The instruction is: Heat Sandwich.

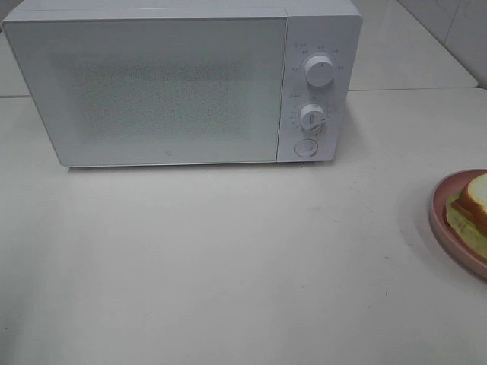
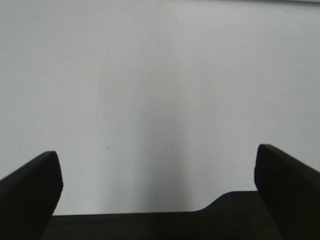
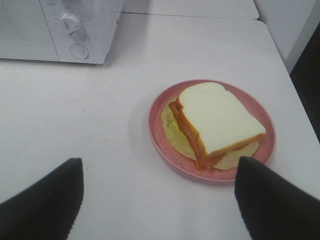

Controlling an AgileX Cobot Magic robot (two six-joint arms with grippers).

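Microwave door closed, at 12 o'clock. Sandwich waits on pink plate at 3 o'clock. Left gripper and right gripper spread wide, empty, ready to approach.

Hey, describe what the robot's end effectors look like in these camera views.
Only the fingers show. The left end effector has two matte black, wedge-shaped fingers. The right end effector has similar matte black fingers. No cables or markings are visible.
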